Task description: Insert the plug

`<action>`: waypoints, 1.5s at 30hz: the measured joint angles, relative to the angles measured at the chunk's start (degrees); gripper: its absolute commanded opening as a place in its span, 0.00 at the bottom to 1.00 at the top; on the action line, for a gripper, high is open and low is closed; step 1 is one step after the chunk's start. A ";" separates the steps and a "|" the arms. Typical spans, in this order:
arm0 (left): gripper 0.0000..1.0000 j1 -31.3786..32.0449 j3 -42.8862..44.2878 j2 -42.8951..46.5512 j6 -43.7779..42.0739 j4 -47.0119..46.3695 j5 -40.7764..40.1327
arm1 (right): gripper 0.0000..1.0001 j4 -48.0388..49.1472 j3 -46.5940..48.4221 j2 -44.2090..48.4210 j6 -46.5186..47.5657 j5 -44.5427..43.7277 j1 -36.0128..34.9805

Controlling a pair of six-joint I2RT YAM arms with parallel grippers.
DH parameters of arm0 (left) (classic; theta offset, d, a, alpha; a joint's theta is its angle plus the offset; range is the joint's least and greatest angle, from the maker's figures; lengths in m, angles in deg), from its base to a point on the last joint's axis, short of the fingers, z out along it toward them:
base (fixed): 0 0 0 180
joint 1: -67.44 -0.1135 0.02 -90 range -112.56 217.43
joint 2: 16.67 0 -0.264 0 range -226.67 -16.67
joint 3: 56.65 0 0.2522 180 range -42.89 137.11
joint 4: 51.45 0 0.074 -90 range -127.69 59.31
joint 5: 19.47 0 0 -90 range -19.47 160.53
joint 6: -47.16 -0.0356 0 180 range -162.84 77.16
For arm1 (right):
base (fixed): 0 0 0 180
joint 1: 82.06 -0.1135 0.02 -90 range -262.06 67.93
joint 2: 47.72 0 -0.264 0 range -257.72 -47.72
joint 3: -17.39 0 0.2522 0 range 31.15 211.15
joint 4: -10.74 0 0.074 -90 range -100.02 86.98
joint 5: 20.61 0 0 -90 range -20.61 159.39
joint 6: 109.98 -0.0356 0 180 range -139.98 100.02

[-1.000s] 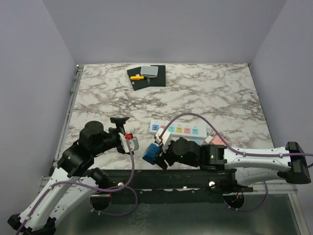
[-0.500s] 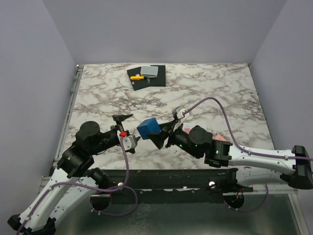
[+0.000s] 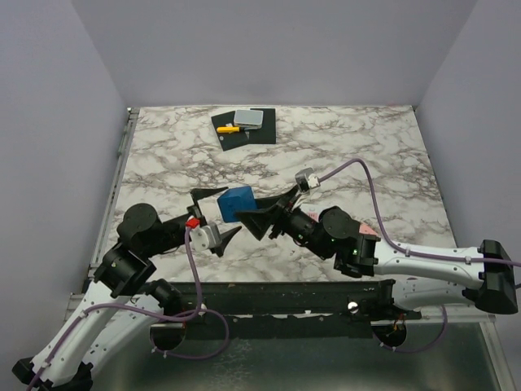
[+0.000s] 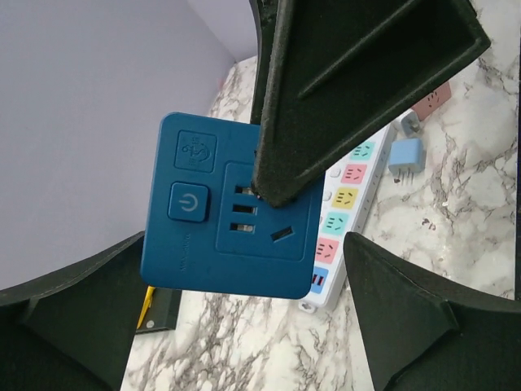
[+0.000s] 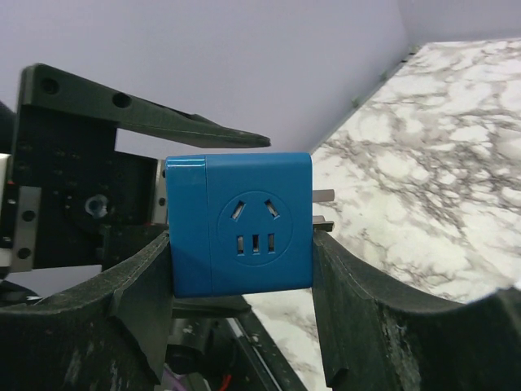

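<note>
Pinching blue plug cube (image 5: 240, 224) between 2 fingers (image 5: 350, 326) of right gripper (image 3: 247, 213) (2 prongs (image 5: 323, 196) showing), with left gripper (image 3: 218, 214) spread just beside cube.

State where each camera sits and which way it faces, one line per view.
Top external: above, behind the bases, looking down on the table, left gripper and right gripper.
Left wrist: faces the cube and strip; own open fingers at bottom.
Right wrist: faces the left gripper past the held cube; own fingers flank it.
Both wrist views share the cube.
</note>
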 measured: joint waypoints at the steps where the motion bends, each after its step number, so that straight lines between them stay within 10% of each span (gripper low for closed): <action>1: 0.96 0.00 0.04 -0.28 0.09 -0.44 0.42 | 0.10 1.49 -0.44 -0.07 -0.79 1.01 0.28; 25: 0.91 0.00 8.09 -1.38 2.12 -4.70 4.33 | 0.11 33.05 -3.02 -8.48 -28.79 32.72 12.72; 34: 0.46 -0.31 8.24 -0.94 -1.40 -5.35 4.15 | 0.13 35.69 -1.29 -10.73 -34.03 37.18 13.73; 41: 0.22 -0.42 8.48 -0.98 -2.49 -4.96 3.63 | 0.80 33.55 -0.07 -10.84 -33.97 38.42 14.21; 45: 0.00 -0.44 8.39 -1.09 -3.85 -4.44 3.21 | 1.00 16.06 4.85 -5.84 -25.90 35.93 14.51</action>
